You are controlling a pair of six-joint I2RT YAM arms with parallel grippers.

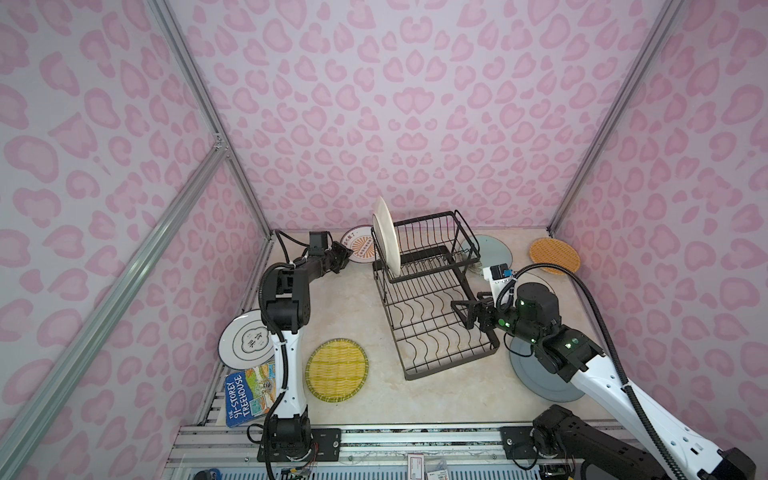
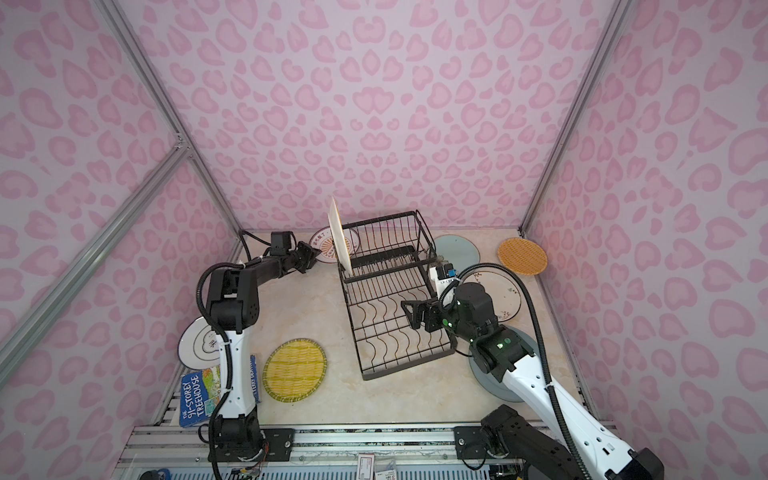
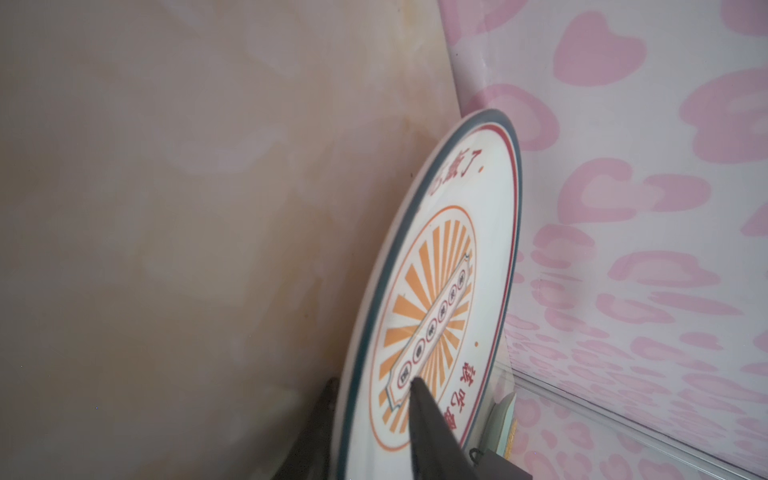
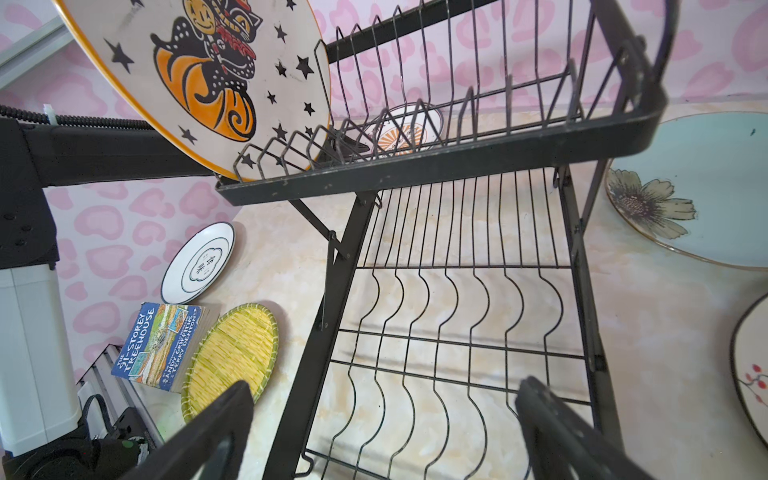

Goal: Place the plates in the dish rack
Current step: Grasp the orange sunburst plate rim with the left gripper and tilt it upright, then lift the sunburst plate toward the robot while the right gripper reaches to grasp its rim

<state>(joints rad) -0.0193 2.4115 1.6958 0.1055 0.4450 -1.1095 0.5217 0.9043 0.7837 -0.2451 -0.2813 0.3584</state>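
Left gripper (image 1: 341,255) pinches the rim of the white round sunburst-printed plate (image 1: 360,249) just beside the raised end of the black wire dish rack (image 4: 415,170); lift gently, tip upright before slotting. Right gripper (image 1: 465,312) gapes empty over the rack's tray

Dish rack (image 1: 451,363) mid-table (image 1: 374,407), one plate (image 1: 386,237) upright in its raised far tier, more plates (image 1: 337,369) flat on the table left and right, book (image 1: 249,395) front left.

Pink heart-print walls (image 1: 415,104), aluminium frame struts (image 1: 124,282), beige marble-look tabletop (image 1: 353,311) — soft even light
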